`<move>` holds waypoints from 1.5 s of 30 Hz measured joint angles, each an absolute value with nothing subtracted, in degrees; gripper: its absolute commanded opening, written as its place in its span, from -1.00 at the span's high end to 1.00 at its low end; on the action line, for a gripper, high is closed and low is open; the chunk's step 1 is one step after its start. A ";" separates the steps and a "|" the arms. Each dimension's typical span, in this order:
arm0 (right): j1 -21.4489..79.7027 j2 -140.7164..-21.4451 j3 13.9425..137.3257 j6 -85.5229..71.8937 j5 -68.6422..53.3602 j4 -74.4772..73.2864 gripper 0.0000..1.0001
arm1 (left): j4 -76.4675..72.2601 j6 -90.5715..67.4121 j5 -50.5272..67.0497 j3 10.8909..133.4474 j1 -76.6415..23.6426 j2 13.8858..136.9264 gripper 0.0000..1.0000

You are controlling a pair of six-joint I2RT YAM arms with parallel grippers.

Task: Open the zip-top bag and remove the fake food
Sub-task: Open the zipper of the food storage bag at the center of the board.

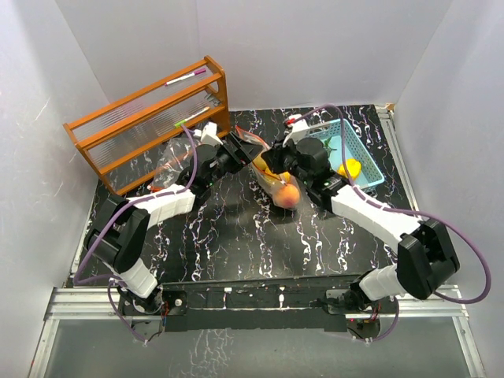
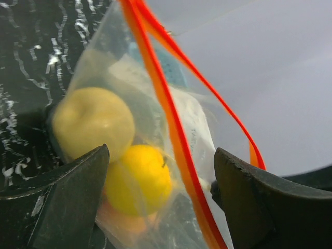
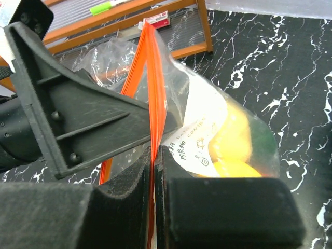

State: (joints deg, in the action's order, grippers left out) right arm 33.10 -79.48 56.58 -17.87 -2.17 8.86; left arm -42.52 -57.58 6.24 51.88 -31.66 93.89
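Note:
A clear zip-top bag (image 1: 272,177) with an orange zip strip (image 3: 150,78) is held up over the middle of the table. Inside it are fake food pieces: a peach one (image 1: 289,195), a pale yellow one (image 2: 93,122) and a bright yellow one (image 2: 139,179). My right gripper (image 3: 154,153) is shut on the zip strip at one side of the bag's mouth; in the top view it (image 1: 279,157) is at the bag's right. My left gripper (image 2: 161,155) is open, with a jaw on each side of the near zip strip, and sits at the bag's left (image 1: 242,153).
A blue basket (image 1: 370,177) at the right holds a yellow fruit (image 1: 350,168) and a green piece (image 1: 327,146). A wooden rack (image 1: 150,122) with marker pens stands at the back left. A crumpled clear bag (image 1: 168,168) lies in front of it.

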 measured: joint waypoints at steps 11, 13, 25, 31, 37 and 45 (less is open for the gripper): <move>39.62 -84.64 57.19 -16.19 2.37 10.17 0.85 | -34.94 -57.71 2.52 52.51 -31.90 94.04 0.00; 39.81 -85.03 57.32 -16.14 2.48 10.22 0.85 | -34.83 -57.69 2.72 53.19 -31.90 94.39 0.35; 40.42 -83.48 57.12 -15.94 3.64 9.30 0.85 | -34.06 -56.31 5.56 53.89 -31.97 93.51 1.00; 40.45 -81.14 57.65 -15.09 4.71 8.58 0.85 | -29.58 -53.54 4.99 53.32 -32.05 87.11 1.00; 40.84 -80.95 59.48 -15.00 4.56 7.60 0.85 | -27.64 -50.68 5.26 53.36 -31.38 83.37 1.00; 41.56 -81.91 59.90 -15.05 3.92 7.55 0.85 | -25.08 -49.08 9.47 53.36 -26.35 83.53 1.00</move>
